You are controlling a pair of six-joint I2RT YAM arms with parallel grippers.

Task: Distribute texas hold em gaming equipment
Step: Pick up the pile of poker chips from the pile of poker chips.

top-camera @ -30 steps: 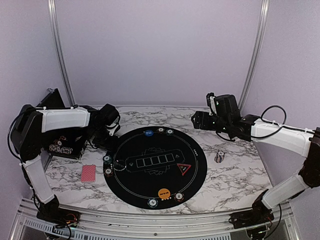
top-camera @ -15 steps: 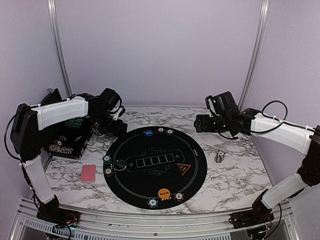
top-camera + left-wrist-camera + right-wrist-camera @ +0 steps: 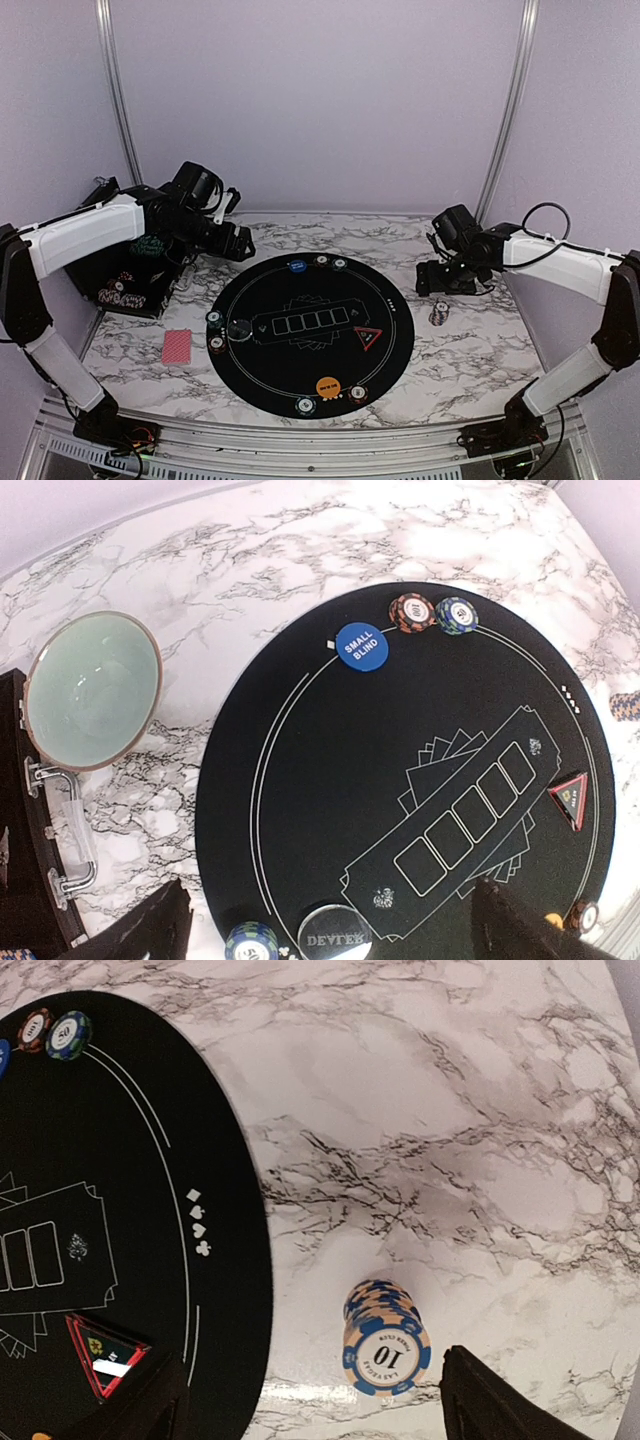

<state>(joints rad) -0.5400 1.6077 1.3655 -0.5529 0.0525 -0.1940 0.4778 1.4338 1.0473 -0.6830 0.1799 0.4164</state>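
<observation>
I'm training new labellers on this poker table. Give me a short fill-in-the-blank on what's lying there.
1. The blue button reads SMALL ____.
2. The top chip of the chip stack beside the black mat shows the number ____.
3. The red marker on the mat is shaped like a ____.

Missing words: BLIND; 10; triangle.

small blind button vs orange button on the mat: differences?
Colour: the small blind button is blue, the orange button orange. Place: the small blind button lies at the far edge of the black mat, the orange button at its near edge. Both are flat round discs.
</observation>
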